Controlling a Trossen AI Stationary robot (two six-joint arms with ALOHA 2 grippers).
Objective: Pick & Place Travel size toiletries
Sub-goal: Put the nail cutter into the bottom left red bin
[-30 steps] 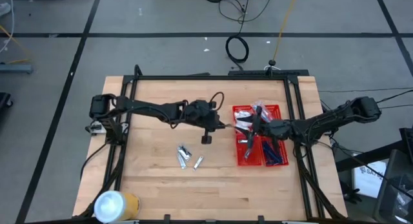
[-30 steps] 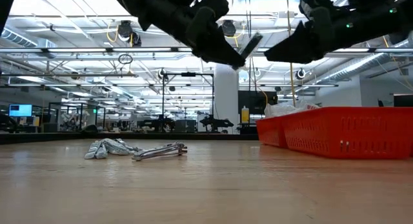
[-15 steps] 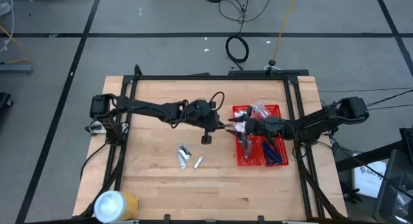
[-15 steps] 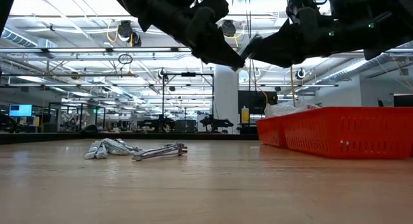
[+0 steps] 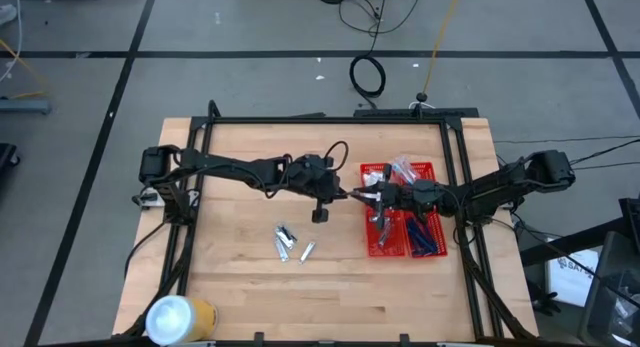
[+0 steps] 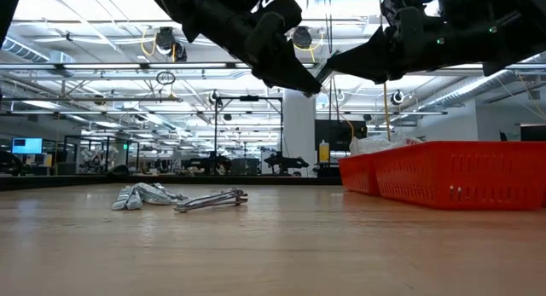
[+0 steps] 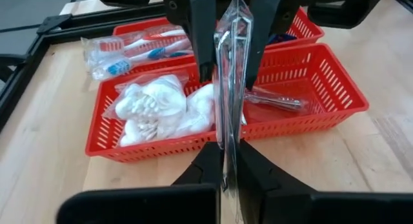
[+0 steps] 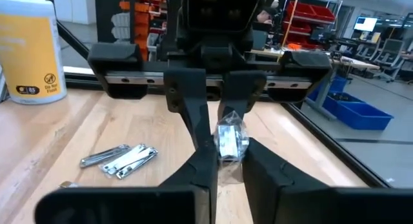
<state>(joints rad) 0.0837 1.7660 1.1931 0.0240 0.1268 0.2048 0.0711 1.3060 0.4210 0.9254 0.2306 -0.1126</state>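
Note:
A slim clear packet (image 7: 231, 88) with a silver metal piece inside hangs in the air just left of the red basket (image 5: 365, 242). My left gripper (image 5: 347, 195) and my right gripper (image 5: 366, 197) meet there tip to tip, each shut on one end of the packet. In the low view the packet (image 6: 324, 66) shows high above the table between the two dark fingertips. Several more silver packets (image 5: 290, 244) lie flat on the table's middle. My left gripper pinches the packet's near end (image 7: 227, 143) between its two fingers, coming from the table's left and slanting down. The packet sticks out past the fingertips, clear of the table. My right gripper pinches the packet's other end (image 8: 229, 130) between its two fingers, coming level from the table's right, over the basket. The packet spans the short gap between the two grippers.
The basket (image 7: 193, 143) holds a pack of toothbrushes (image 7: 135, 46), a bag of white cotton pieces (image 7: 161, 108) and a silver item (image 7: 277, 101). A white-and-yellow tub (image 5: 178, 319) stands at the near left corner. Bare wood lies around the loose packets (image 6: 183, 196).
My right gripper has moved from above the basket toward the table's left, up to my left gripper, and now has the packet's free end between its fingers. My left gripper and the packet have kept still.

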